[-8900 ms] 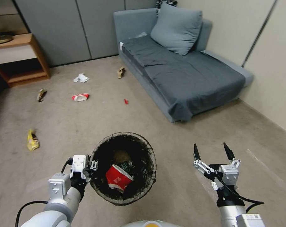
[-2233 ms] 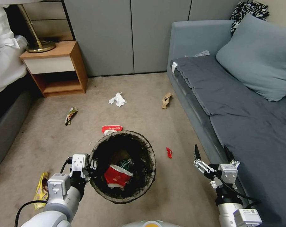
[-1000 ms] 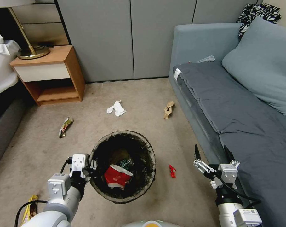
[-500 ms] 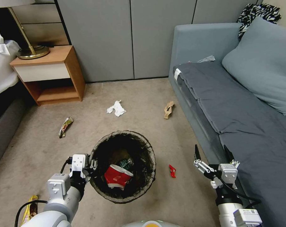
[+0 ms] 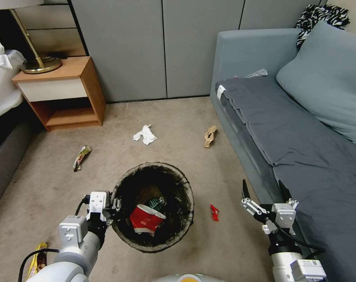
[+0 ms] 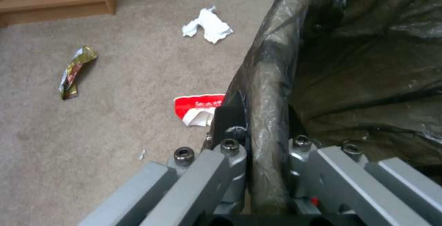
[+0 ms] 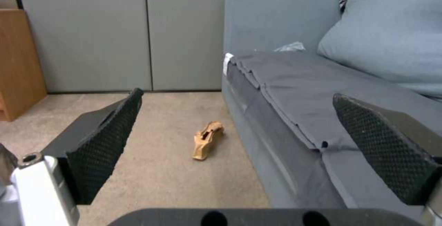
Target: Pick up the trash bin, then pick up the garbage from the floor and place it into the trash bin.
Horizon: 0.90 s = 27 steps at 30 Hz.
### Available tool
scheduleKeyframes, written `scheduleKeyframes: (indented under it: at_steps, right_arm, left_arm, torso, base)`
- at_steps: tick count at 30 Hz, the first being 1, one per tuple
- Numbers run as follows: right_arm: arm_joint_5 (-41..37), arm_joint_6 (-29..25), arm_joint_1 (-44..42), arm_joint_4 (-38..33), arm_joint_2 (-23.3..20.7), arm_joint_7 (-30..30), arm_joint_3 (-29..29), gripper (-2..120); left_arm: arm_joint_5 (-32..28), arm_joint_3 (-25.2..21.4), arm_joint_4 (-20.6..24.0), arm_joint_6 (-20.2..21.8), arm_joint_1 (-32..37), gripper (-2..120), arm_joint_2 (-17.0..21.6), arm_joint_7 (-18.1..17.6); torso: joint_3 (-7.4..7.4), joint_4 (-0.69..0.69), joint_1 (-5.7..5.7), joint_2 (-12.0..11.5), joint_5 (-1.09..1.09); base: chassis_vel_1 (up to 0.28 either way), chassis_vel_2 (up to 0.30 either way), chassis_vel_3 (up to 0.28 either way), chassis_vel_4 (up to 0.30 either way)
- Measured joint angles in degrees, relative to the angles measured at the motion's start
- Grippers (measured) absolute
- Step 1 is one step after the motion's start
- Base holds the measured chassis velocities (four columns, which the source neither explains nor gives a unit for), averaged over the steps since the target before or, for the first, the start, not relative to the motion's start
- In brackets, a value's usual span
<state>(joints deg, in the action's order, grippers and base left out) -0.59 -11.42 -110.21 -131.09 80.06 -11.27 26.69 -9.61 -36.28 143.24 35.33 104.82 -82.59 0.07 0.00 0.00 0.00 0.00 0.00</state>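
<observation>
From the head camera, the left gripper (image 5: 116, 206) is clamping the left rim of the small round trash bin lined with a dark brown-black plastic bag (image 5: 186, 184), holding it above the beige carpet (image 5: 178, 117). Inside the bin a crumpled red-and-white paper cup (image 5: 146, 220) is lying beside a clear green-labelled bottle (image 5: 157, 203). The right gripper (image 5: 264, 192) is hovering to the right of the bin, its two black fingers spread wide and gripping nothing, just beside the near edge of the grey sofa (image 5: 287, 133). A small red scrap (image 5: 214, 212) is lying on the carpet between the bin and the right gripper. Farther off, a white crumpled tissue (image 5: 145, 134) and a brown paper piece (image 5: 210, 136) are resting on the floor, the paper close to the sofa. A greenish-yellow snack wrapper (image 5: 80, 156) is lying to the left, and another yellow wrapper (image 5: 37, 260) is showing near the left arm. A wooden nightstand (image 5: 64, 90) is standing at the far left.

From the left wrist camera, the left gripper (image 6: 262, 150) is pinching the bag-covered bin rim (image 6: 267, 91) with its jaws closed tight on it. A flattened red-and-white paper carton (image 6: 198, 108) is lying on the carpet just beside the bin, with the tissue (image 6: 208, 25) and the snack wrapper (image 6: 74, 72) beyond.

From the right wrist camera, the right gripper (image 7: 239, 146) is standing wide open and empty, with the brown paper (image 7: 208, 144) lying on the floor ahead between its textured fingers (image 7: 103, 143), next to the sofa (image 7: 295, 98).
</observation>
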Motion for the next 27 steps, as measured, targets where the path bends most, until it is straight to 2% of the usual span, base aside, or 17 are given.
scheduleKeyframes:
  at_steps: [27]
  right_arm:
    - [0.0,0.0,0.0,0.0,0.0,0.0,0.0,100]
  left_arm:
    - [0.0,0.0,0.0,0.0,0.0,2,0.0,0.0]
  torso:
    - [0.0,0.0,0.0,0.0,0.0]
  base:
    - [0.0,0.0,0.0,0.0]
